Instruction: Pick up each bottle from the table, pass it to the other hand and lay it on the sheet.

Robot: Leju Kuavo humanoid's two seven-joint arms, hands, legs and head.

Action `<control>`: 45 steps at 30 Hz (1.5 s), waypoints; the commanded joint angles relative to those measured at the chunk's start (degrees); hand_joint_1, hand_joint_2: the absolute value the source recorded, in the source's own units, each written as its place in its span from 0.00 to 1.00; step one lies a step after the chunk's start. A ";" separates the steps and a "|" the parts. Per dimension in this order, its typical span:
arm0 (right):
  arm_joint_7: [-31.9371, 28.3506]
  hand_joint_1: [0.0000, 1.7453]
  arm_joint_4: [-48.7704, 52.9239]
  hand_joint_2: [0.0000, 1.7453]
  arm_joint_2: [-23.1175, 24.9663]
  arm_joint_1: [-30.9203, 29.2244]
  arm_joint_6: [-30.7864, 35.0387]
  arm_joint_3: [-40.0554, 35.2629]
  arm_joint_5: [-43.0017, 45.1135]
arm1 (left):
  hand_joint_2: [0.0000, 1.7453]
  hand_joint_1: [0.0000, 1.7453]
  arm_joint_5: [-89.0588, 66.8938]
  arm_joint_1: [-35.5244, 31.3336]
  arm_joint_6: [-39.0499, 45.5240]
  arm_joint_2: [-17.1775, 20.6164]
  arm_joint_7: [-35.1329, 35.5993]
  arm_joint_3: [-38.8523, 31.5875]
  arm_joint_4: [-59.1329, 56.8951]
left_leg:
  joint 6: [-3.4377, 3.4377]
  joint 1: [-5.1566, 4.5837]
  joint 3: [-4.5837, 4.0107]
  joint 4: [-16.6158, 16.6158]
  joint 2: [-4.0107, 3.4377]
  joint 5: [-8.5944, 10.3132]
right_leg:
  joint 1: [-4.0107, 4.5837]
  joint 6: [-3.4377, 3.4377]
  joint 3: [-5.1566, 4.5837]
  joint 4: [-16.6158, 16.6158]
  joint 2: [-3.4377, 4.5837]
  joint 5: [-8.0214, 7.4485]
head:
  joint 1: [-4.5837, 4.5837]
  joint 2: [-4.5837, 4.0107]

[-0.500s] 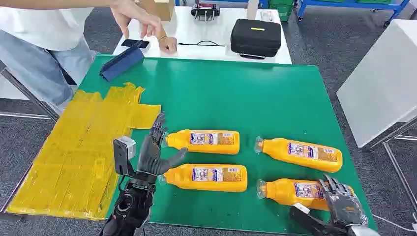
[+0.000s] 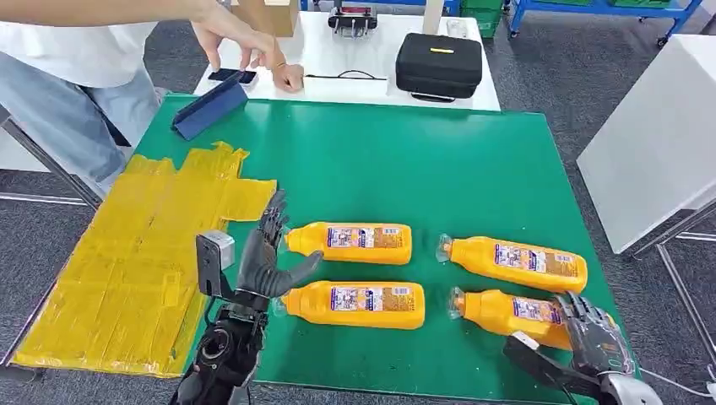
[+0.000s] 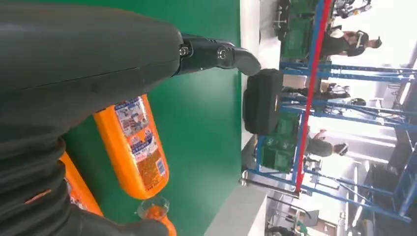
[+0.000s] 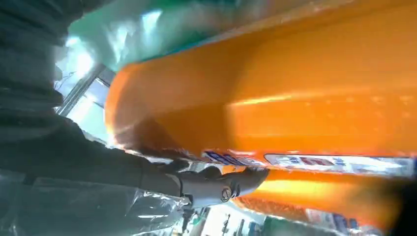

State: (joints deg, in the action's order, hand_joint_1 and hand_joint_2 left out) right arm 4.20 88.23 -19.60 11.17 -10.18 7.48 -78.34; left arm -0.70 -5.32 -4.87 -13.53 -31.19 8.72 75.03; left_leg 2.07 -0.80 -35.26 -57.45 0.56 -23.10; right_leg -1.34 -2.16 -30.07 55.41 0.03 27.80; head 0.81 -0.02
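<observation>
Four orange bottles lie on the green table. My right hand rests open against the base end of the front right bottle, which is tilted a little; in the right wrist view that bottle is pressed close with my fingers against it. My left hand stands open with fingers spread beside the caps of the back left bottle and the front left bottle, holding nothing. The back right bottle lies apart. The yellow sheet covers the table's left side.
A person stands at the back left, one hand over a phone on the white table behind. A blue folder leans at the green table's far left corner. A black case sits behind, and a white table stands to the right.
My right hand has pushed against the front right bottle and shifted it slightly back and to the right. The person's hand has dropped toward the phone. My left hand has barely moved.
</observation>
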 commanded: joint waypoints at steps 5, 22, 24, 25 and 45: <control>-0.81 0.00 -7.68 1.00 2.88 -2.37 1.53 0.54 -1.54 | 1.00 0.00 -0.10 -2.00 -0.29 0.08 0.30 -0.17 -3.71 | -0.13 0.10 0.22 0.06 0.01 0.00 | 0.11 0.10 0.18 -0.16 -0.06 -0.03 | 0.00 0.00; -3.96 0.08 -35.06 1.00 0.57 -17.94 10.45 0.16 -1.63 | 1.00 0.00 0.44 -4.05 -0.84 0.37 -1.19 1.51 -7.06 | 0.04 0.12 0.26 0.09 -0.20 0.12 | 0.13 -0.10 0.33 -0.28 0.13 -0.26 | 0.02 0.00; -4.02 1.00 -36.80 1.00 0.50 -18.41 10.57 -0.03 -1.48 | 1.00 0.00 0.46 -4.05 -0.83 0.29 -1.19 1.57 -7.12 | 0.05 0.11 0.24 0.08 -0.14 0.15 | 0.12 -0.11 0.31 -0.25 0.07 -0.26 | 0.04 0.00; -3.86 1.00 -38.58 1.00 0.61 -19.19 10.43 0.06 -1.12 | 1.00 0.00 0.50 -4.14 -0.81 0.25 -1.18 1.65 -7.25 | 0.01 0.16 0.26 0.09 -0.10 0.16 | 0.17 -0.08 0.36 -0.31 0.03 -0.28 | -0.02 0.00; -7.82 1.00 -40.56 1.00 1.48 -20.03 11.74 -0.18 3.73 | 1.00 0.00 0.79 -4.77 -0.76 0.10 -1.42 1.89 -7.23 | 0.06 0.14 0.42 0.04 0.10 0.15 | 0.14 -0.10 -0.02 -0.22 -0.13 -0.19 | -0.02 0.00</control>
State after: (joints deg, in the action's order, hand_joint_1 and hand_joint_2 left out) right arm -2.47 55.49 -19.85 -9.13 1.29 8.55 -75.87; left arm 0.00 -7.56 -5.84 -13.97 -32.81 9.92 70.77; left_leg 2.29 -0.79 -34.90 -57.46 0.54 -22.97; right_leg -1.34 -2.39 -30.28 55.36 0.07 27.64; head 0.79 -0.02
